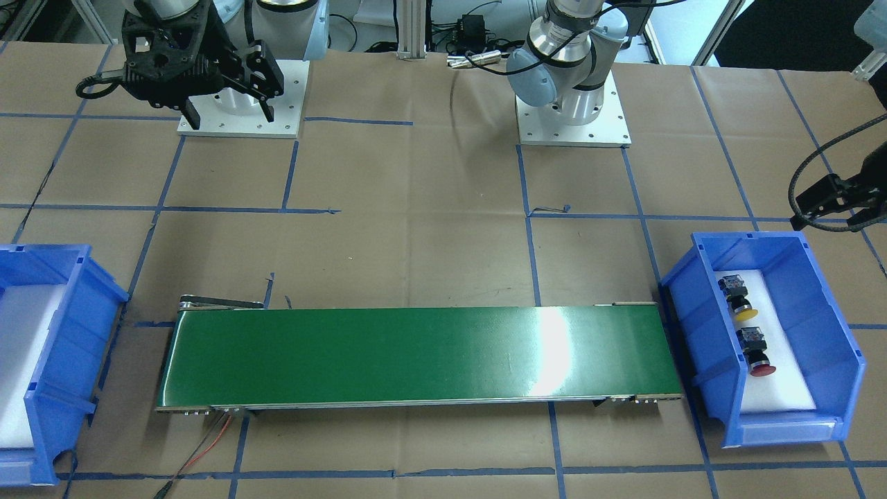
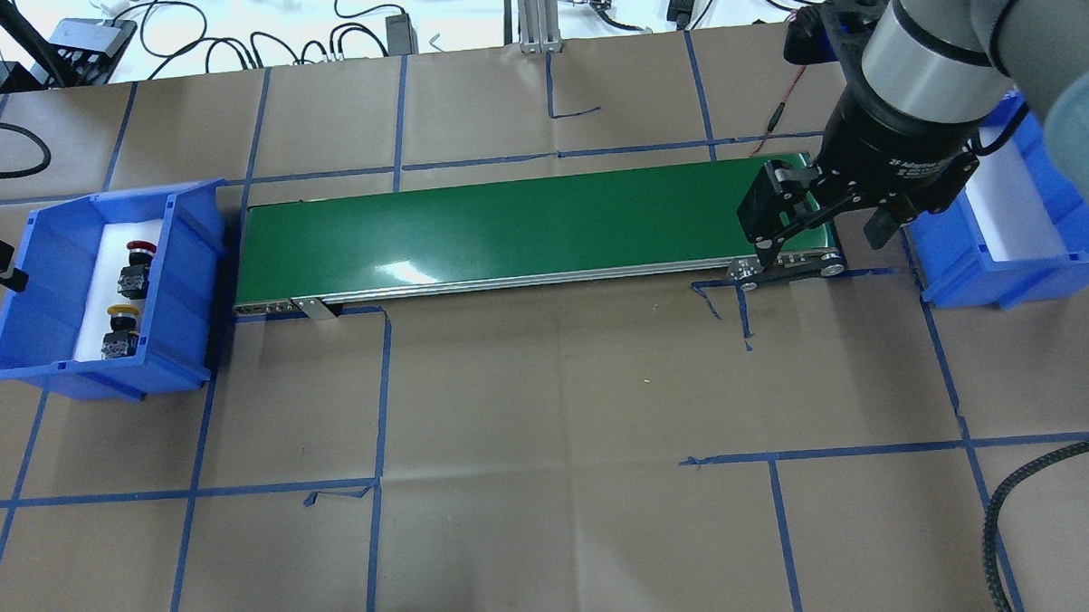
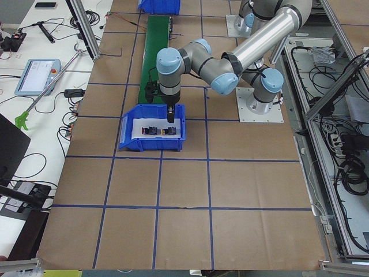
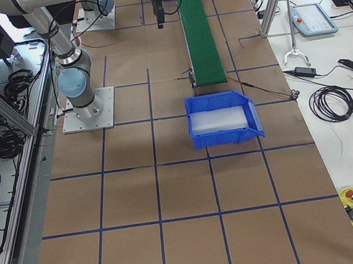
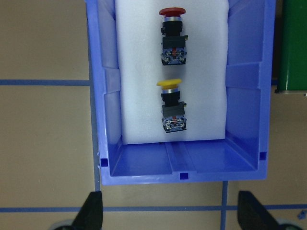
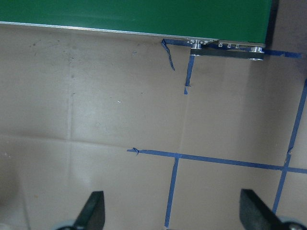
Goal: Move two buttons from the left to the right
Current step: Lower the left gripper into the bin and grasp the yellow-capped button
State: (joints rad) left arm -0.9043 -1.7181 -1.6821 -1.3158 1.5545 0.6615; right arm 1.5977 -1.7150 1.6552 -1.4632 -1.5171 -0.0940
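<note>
Papered table, left hand mostly cropped

1. The conveyor lies on the desk, between the left bin and the right bin
2. In the left bin, the near button lies on the robot's side, the far button just behind it, not touching
</note>
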